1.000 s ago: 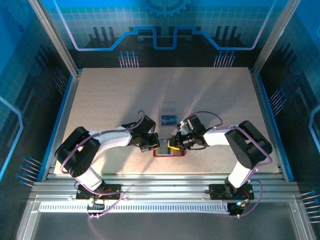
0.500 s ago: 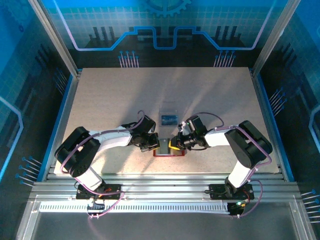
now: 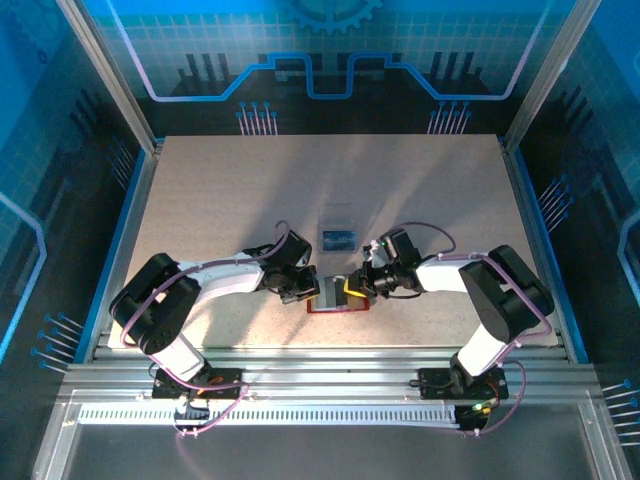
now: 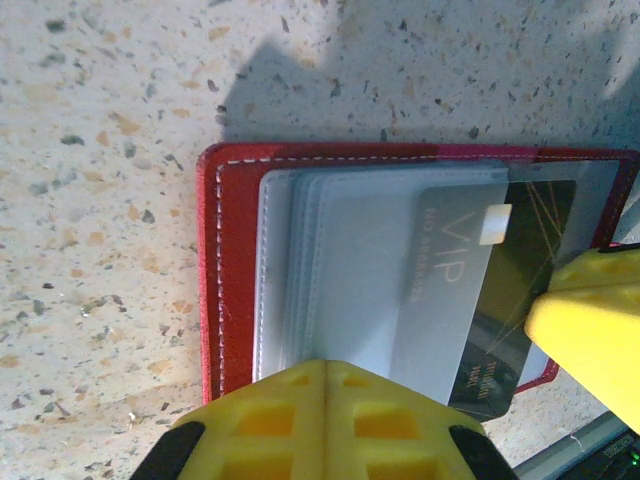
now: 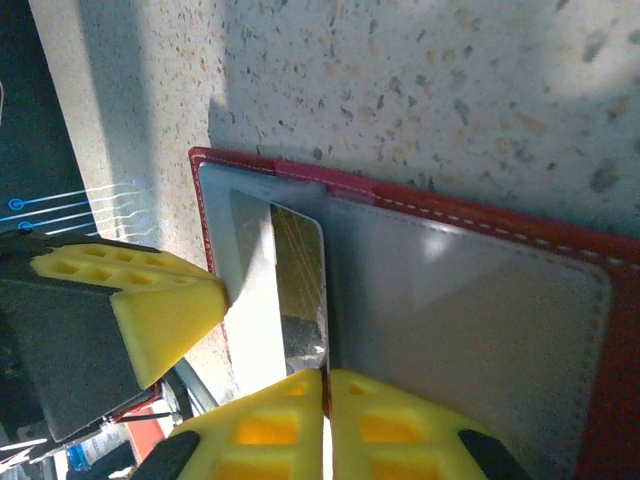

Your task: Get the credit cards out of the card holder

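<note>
Big beige speckled stone-look table top point(image 3: 200, 200), both white-and-black arms reach in to meet near its front middle: left arm point(image 3: 220, 275), right arm point(image 3: 470, 275).

Left gripper point(image 4: 325, 372): I see its yellow pads pressed together, tips sitting at the card holder's long edge over the grey pockets. I can't tell whether they clamp a pocket leaf.

Right gripper point(image 5: 325, 385): yellow pads closed tight, and the end of the black card runs right into the seam between them, so it's pinching that card.

Small red stitched folding card holder point(image 4: 225, 300) lies open and flat on the table between the two grippers, at point(image 3: 337, 306) from above. Pale grey inner pockets point(image 4: 340, 270) face up.

Thin glossy black card point(image 4: 520, 290) sticks partly out of a pocket on the right-gripper side, also at point(image 5: 300, 280). A grey "VIP" card point(image 4: 450, 290) sits in the pockets next to it.

Small flat blue card point(image 3: 337, 238) lies on the table just behind the holder, in a clear box that reaches just beyond it.
</note>
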Controlling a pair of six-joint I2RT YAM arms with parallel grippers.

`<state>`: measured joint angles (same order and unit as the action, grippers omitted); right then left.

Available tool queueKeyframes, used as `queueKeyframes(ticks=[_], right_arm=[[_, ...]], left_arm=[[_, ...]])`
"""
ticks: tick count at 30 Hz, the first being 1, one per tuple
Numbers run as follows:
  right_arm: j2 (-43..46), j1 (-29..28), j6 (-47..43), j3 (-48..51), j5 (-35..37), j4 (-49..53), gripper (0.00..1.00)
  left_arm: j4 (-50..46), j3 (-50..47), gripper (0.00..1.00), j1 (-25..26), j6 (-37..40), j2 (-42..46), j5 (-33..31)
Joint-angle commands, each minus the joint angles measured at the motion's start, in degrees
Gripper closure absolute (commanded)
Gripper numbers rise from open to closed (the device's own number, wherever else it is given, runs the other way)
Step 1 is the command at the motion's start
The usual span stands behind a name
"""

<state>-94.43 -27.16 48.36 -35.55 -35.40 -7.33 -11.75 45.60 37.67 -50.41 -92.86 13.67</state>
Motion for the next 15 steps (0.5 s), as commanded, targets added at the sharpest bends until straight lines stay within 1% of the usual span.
queueKeyframes(ticks=[1,10,15], right_arm=[[1.99,1.3,-3.15,-0.39,0.41,5.1,0.92],[4.16,2.72,-8.03,-2.23,2.3,13.24,0.93],[4.78,3.12,-9.49,-3.11,3.14,15.82,0.93]], left_arm=[[-3.91,0.5,1.0,0.2,1.55,-1.29,-1.63],[-3.85,0.78,1.0,0.21,1.71,-1.1,-1.7],[-4.22,1.08,1.0,0.16,1.89,-1.12,-1.63]])
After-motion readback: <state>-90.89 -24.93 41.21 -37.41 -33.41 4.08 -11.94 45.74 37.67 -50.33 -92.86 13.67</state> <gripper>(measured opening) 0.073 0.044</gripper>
